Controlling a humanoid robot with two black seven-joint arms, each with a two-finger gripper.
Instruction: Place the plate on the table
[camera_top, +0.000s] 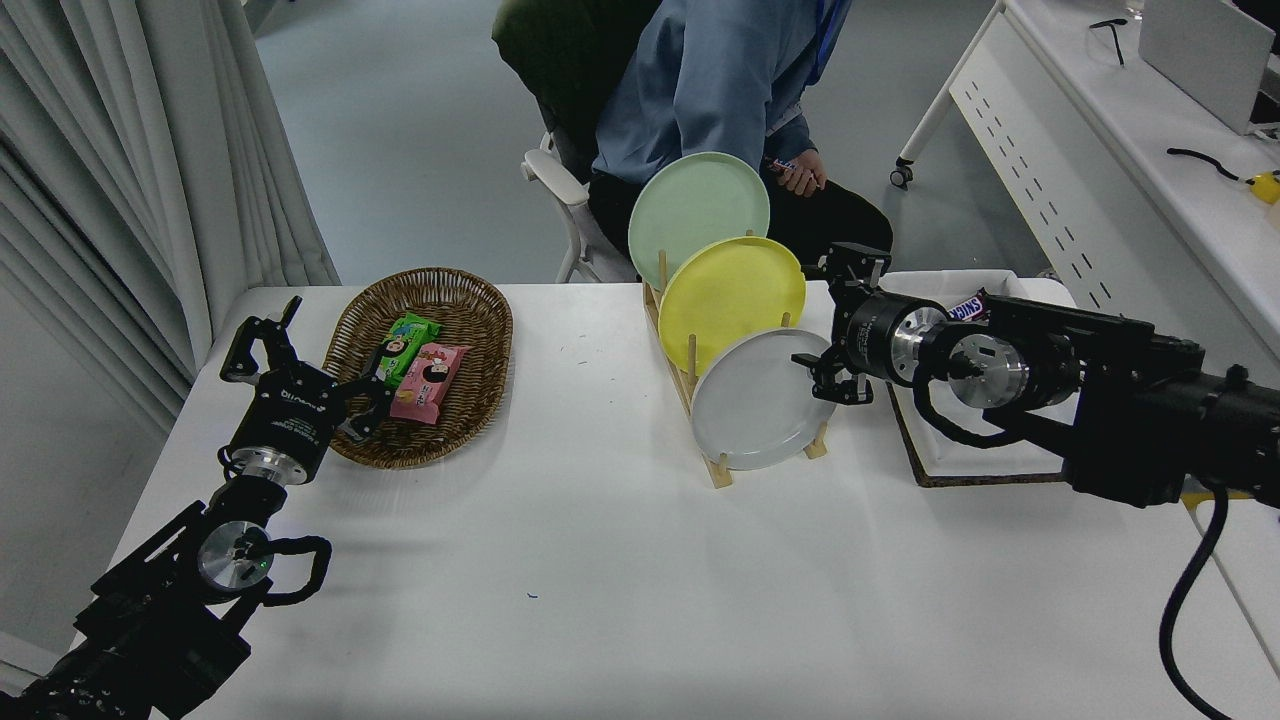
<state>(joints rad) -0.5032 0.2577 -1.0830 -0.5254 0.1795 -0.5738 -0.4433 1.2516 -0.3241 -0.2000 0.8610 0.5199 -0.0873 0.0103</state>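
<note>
Light-grey plate (760, 400) standing on edge, leaning back in the nearest slot of a wooden rack (715, 468), on the white surface (620, 590) right of centre. Behind it in the same rack, a yellow plate (730, 295), then a pale green plate (697, 205) at the far end, each overlapping the one in front.

Right claw (832, 318) reaching in sideways from the right edge, spread wide at the grey plate's upper right rim: one finger (812, 362) lying against or just in front of the rim, the other (855, 258) raised well clear, up beside the yellow plate. Nothing gripped between them.

Just behind that arm, a white tray (985, 465) on a dark mat, with a Snickers bar (967, 306) peeking out above the wrist.

Across the surface to the left, an oval wicker basket (425, 365) holding a green snack pack (405, 340) and a pink one (428, 385). Left claw (300, 355) parked at the lower left, spread wide and holding nothing, one finger over the basket's near rim.

At the far side, a seated person in a blue top (715, 80), one hand (797, 178) holding a small wrapped bar.
</note>
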